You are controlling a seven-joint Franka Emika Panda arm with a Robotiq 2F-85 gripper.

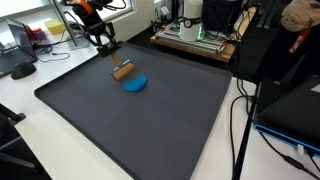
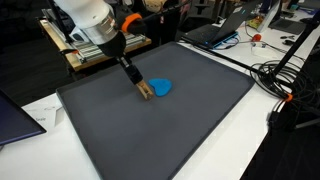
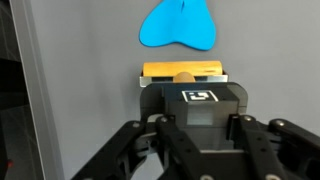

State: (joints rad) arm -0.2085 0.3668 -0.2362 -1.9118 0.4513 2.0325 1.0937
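- On the dark grey mat [image 1: 170,120] that covers most of the white desk [image 1: 30,110], a flat, rounded bright blue piece [image 1: 135,85] lies in the part nearest the desk edge where the arm stands, towards the corner on the laptop's side.
- The gripper [image 1: 108,50] hangs over that same part of the mat, tilted down towards the blue piece in both exterior views.
- Its fingers [image 3: 165,135] are clamped on a roller tool with a tan wooden cylinder in a metal frame. They press on the tool from both sides.
- A small white tag with a black square [image 3: 200,96] sits on top of the tool, just behind the tan cylinder.
- In the wrist view, the tan cylinder faces the blue piece [image 3: 180,25] squarely, with a narrow strip of mat between them.
- In an exterior view, the tan cylinder [image 2: 145,90] seems to meet the side of the blue piece [image 2: 161,88]. Whether they touch cannot be told.
- The tan cylinder is low against the mat. Contact with the mat is not clear.
- Near the far desk edge, an open laptop [image 2: 225,25] stands beyond the mat.
- Along another desk edge, black cables [image 2: 275,80] lie on the white surface beside the mat.
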